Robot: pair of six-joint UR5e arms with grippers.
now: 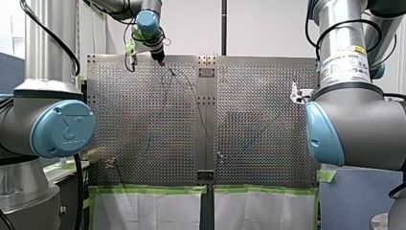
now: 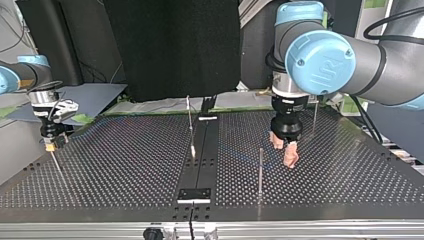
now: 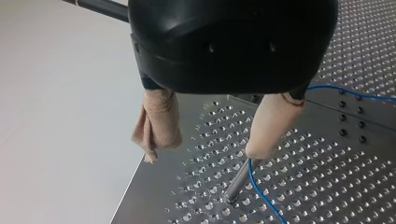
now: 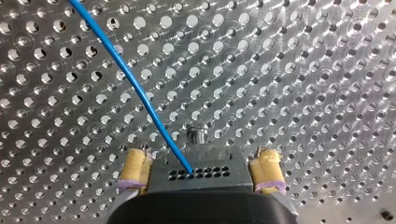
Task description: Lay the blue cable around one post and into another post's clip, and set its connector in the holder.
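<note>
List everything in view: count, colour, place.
table: one, silver, perforated, under both arms
strip: one, black, down the table's middle
tape: green, along the table's near edge in the front view
posts: at least three, thin metal, standing apart on the table
cable: one, blue, runs from the connector across the table
connector: one, black, between the right gripper's fingers
left gripper: black, beige pads, fingers open, beside a post
right gripper: yellowish pads, fingers shut on the connector
</note>
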